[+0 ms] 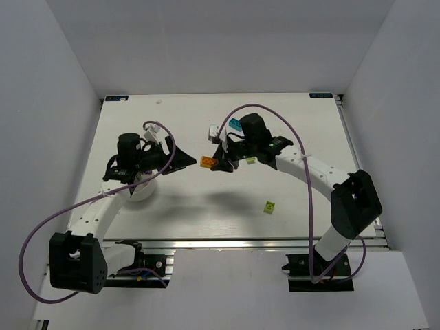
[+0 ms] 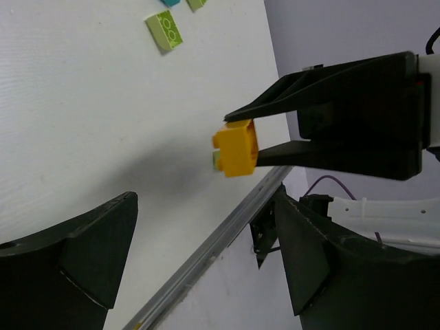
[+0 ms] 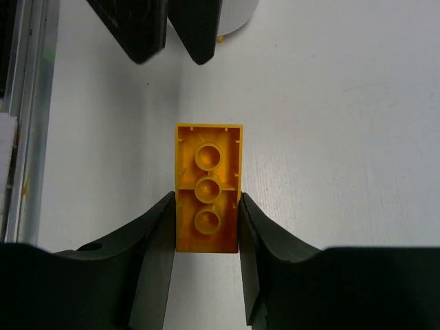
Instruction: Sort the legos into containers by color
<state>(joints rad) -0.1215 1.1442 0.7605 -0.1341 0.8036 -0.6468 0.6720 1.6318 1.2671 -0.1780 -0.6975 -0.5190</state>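
Left arm (image 1: 103, 210) and right arm (image 1: 302, 165): white rounded links, bulky black joint housings (image 1: 355, 203), black base blocks (image 1: 302, 265). Row of small dark holes on the left arm's lower link. One purple cable (image 1: 41, 230) loops loosely along each arm. Fingers (image 3: 155, 240) matt black, broad at the root, tapering to wedge tips.

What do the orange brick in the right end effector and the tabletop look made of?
Orange brick: moulded plastic, smooth, slightly glossy; its hollow underside shows round tubes and thin ribs. Tabletop: white, matte, faintly textured; perhaps painted or laminated board, cannot tell which.
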